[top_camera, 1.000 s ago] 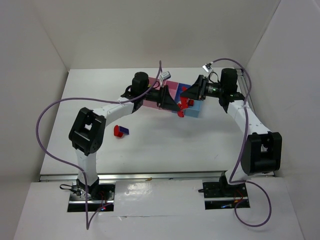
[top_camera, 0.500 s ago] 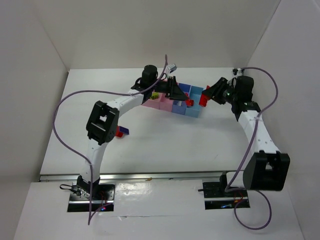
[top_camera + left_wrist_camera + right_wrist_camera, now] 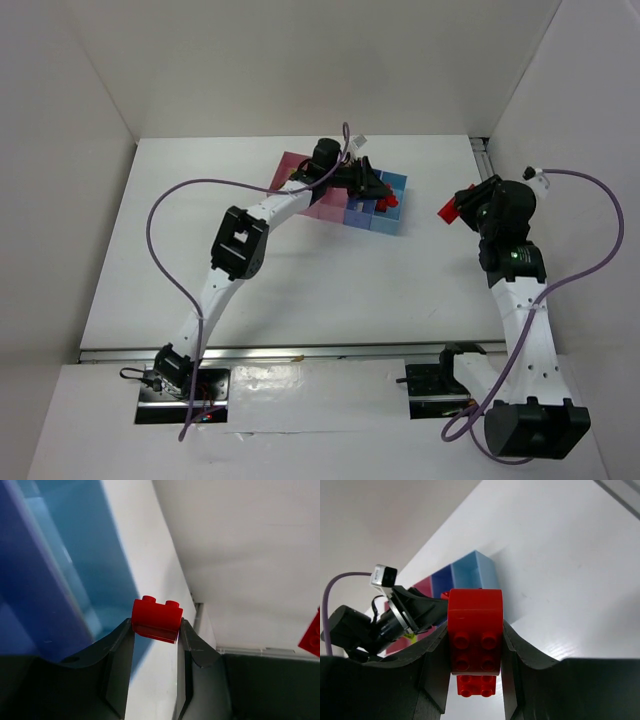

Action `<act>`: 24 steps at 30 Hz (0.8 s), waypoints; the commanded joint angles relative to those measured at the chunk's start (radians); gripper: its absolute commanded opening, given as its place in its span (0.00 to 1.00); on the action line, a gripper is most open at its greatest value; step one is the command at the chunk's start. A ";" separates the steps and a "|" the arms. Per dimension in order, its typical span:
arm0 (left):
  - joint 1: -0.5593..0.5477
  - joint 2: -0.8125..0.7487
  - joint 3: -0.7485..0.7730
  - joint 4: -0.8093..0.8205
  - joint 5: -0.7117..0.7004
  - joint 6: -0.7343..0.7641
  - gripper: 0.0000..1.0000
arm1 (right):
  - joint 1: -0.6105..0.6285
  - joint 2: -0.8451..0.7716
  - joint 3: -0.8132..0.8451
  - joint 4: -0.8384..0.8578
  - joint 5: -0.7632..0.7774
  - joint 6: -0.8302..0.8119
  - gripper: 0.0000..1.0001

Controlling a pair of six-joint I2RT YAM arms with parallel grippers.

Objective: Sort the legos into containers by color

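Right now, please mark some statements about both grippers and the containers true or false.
1. The left gripper grips a small red lego: true.
2. The right gripper is empty: false, it clamps a larger red lego.
3. The right gripper is above the containers: false, it is off to their right, over the table.
4. The left gripper is at the containers' blue end: true.

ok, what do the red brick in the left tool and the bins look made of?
Red brick in the left tool: looks like hard moulded plastic, glossy; crisp studs, sheen on its face. Bins: probably plastic too, smooth semi-gloss; soft highlights on the blue walls.
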 commanded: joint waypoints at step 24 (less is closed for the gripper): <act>0.016 -0.337 -0.396 0.516 0.333 -0.241 0.76 | -0.012 0.181 0.041 0.148 -0.454 -0.132 0.28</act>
